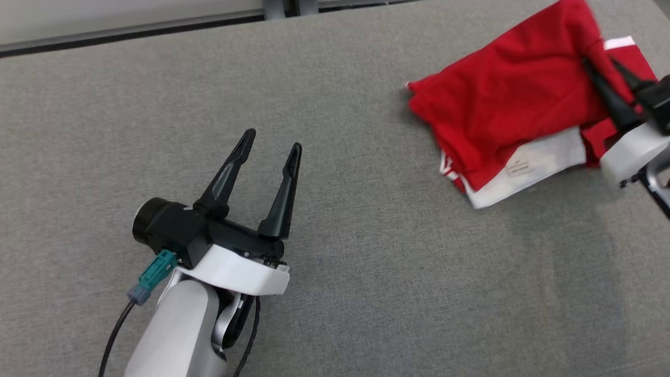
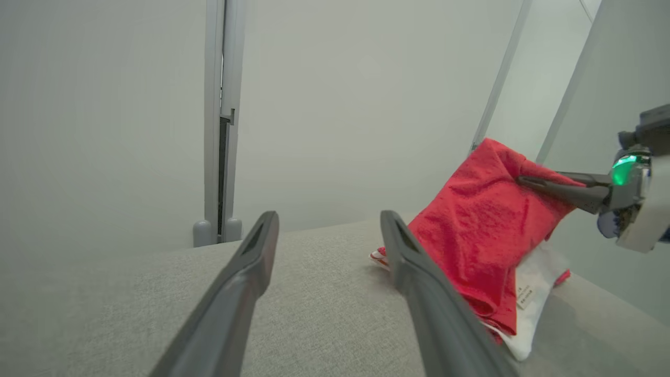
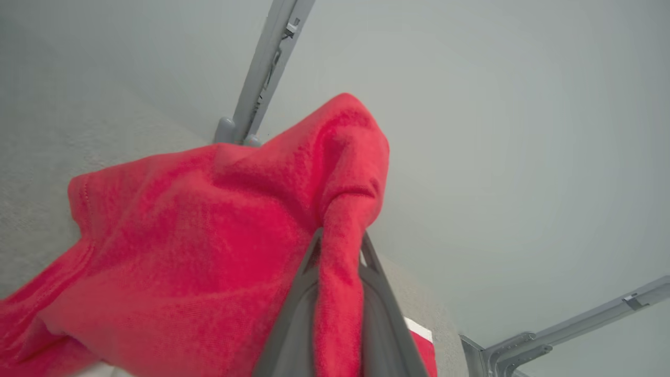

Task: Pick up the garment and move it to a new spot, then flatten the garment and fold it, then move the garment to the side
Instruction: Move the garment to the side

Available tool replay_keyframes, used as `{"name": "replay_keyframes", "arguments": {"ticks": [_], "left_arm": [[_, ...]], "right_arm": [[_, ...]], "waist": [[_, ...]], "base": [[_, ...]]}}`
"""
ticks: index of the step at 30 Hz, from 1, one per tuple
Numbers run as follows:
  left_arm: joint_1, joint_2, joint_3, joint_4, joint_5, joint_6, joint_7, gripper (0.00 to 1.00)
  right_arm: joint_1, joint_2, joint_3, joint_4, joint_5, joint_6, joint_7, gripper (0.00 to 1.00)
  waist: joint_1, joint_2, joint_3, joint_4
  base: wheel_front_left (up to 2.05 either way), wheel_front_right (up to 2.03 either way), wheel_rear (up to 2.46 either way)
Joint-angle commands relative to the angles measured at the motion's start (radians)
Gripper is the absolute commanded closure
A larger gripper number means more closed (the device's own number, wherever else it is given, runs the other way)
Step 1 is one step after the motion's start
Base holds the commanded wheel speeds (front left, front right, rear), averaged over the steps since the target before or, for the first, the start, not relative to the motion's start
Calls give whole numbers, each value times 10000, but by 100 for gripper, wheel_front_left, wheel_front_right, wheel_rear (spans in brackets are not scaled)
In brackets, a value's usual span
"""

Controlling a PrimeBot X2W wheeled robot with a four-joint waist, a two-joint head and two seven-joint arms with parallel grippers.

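Grey woven cloth covers the work surface (image 1: 335,262), which ends at a pale wall with an upright metal post (image 2: 217,131) behind its far edge.

The garment (image 1: 502,104), red with white parts, sits at the far right of the surface. It is bunched and loosely folded. Its lower layers rest on the cloth, and a white panel with a small printed label (image 1: 519,166) shows at its near edge.

The right gripper (image 1: 598,59) is at the garment's right end. Its jaws are clenched on a raised ridge of red fabric. The right wrist view confirms this: the two dark fingers (image 3: 293,314) press a narrow fold of the garment (image 3: 209,235) between them, and the rest drapes away to the left. In the left wrist view the pinched part stands as the highest point of the garment (image 2: 481,225), with the fabric sloping down to the surface. A green light (image 2: 623,170) glows on the right gripper's body.

The left gripper (image 1: 274,139) hovers over bare cloth at the lower left, well apart from the garment. Its jaws are spread wide and hold nothing. A teal plug (image 1: 157,272) with a dark cable sits on its wrist.
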Motion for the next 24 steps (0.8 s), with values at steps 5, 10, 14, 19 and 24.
{"name": "replay_keyframes", "arguments": {"ticks": [5,10,14,19,24], "left_arm": [[-745,47,-236,-116,225,-64,-9,0],[-1030,136,-295,19,350,-87,-9,0],[-1125,253,-355,64,371,-86,-9,0],[-1159,302,-332,25,285,-91,-9,0],[-1021,271,-322,117,179,-92,-9,0]], "right_arm": [[-917,-628,-620,762,484,-23,201,100],[-1304,-735,-872,1553,495,-23,211,100],[-1667,-798,-1018,2313,212,-23,174,100],[-1900,-548,-1315,3416,-150,-23,263,100],[-1943,-187,-1436,4049,-462,-23,104,0]], "waist": [[0,0,1203,-741],[0,0,1606,-780],[0,0,1802,-691],[0,0,1810,-553],[0,0,1467,-386]], "base": [[0,0,0],[0,0,0],[0,0,0],[0,0,0],[0,0,0]]}}
